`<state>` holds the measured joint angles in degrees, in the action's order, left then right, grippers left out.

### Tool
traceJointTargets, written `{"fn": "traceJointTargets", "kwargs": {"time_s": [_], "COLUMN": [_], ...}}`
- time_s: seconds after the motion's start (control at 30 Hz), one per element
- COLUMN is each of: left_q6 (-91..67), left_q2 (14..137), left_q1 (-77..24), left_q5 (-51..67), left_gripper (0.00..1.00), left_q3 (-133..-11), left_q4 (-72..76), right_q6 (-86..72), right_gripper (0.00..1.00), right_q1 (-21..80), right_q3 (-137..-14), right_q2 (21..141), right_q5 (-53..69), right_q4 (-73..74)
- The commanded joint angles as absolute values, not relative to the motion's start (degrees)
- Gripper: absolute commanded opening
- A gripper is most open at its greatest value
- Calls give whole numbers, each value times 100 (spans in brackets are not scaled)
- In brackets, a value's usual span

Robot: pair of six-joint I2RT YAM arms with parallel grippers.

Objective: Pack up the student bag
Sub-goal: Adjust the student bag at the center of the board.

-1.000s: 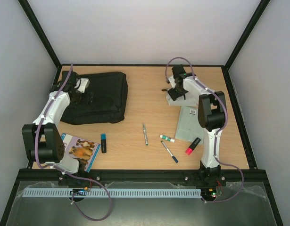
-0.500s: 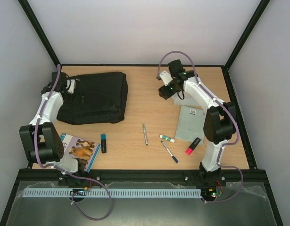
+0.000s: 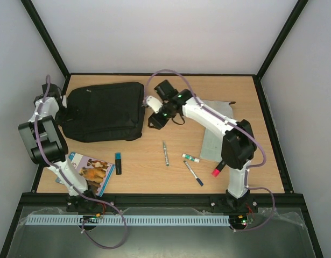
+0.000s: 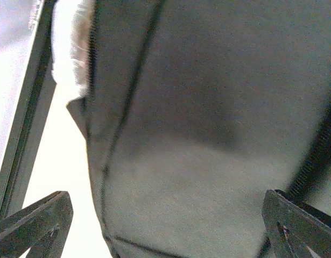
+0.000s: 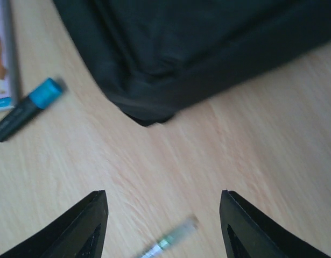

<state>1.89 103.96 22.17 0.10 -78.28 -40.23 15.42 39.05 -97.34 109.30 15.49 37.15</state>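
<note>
Left gripper (image 4: pixel 165 217) splayed at the student bag (image 3: pixel 106 110), right gripper (image 5: pixel 162 217) parted, empty (book (image 3: pixel 91 172) print unreadable).

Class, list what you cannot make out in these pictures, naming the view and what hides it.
Student bag far-left end: top view, left arm covers it.
Bag's zips: left wrist view, too close and blurred.
Pouch middle part: top view, right arm crosses it.
Pen: right wrist view, blurred, cut by bottom edge.
</note>
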Motion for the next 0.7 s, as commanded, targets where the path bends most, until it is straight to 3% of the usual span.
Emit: {"fn": "traceJointTargets", "kwargs": {"time_s": [0.0,0.27,0.4,0.67], "left_q6": [135,304,395,753], "left_q2": [10837,11710,11643,11312], "left_q1": [2542,2610,2518,2278], "left_q5": [287,598,1246,2650], "left_gripper": [100,99,97,97], "left_q3": [-8373,-8764,-8539,-7655], "left_q4": [-4020,-4075,-4064,-4271], "right_q6": [1244,1025,873,941], "right_gripper": [58,62,66,66], "right_q1": [4362,4683,4665,4165], "right_q3": [-10160,-11015,-11012,-11021], "right_q2": [11386,12478,12680,12897], "right_q5": [1594,867,-101,-713], "right_q4": [3798,3567,3265,3224]}}
